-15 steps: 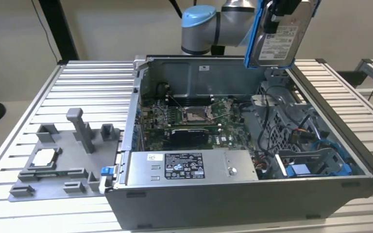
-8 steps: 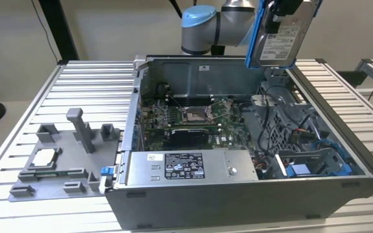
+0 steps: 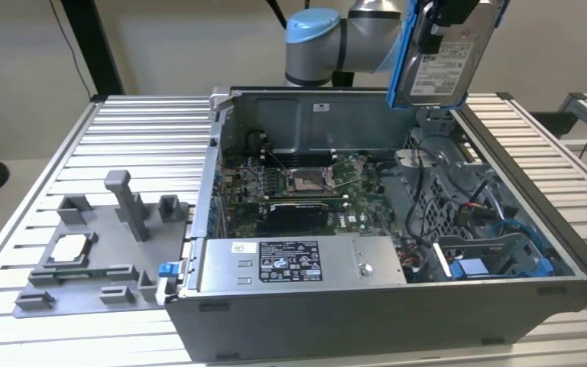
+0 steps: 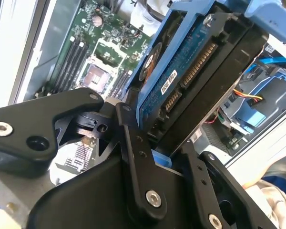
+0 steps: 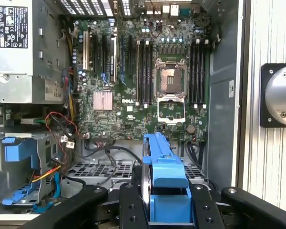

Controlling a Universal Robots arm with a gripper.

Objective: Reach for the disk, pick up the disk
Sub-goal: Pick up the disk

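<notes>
**Disk lifted clear of the open computer case**

The disk hangs upright in the air above the back corner of the open computer case, pinched by the claw. The exterior view shows its white label side and blue frame edge. The second wrist view shows the disk's blue circuit-board underside and connector, held between black fingers. The first wrist view looks down along the blue frame onto the motherboard and the grey power-supply box. The case rests on a slatted metal counter, beside a grey fixture.
</notes>
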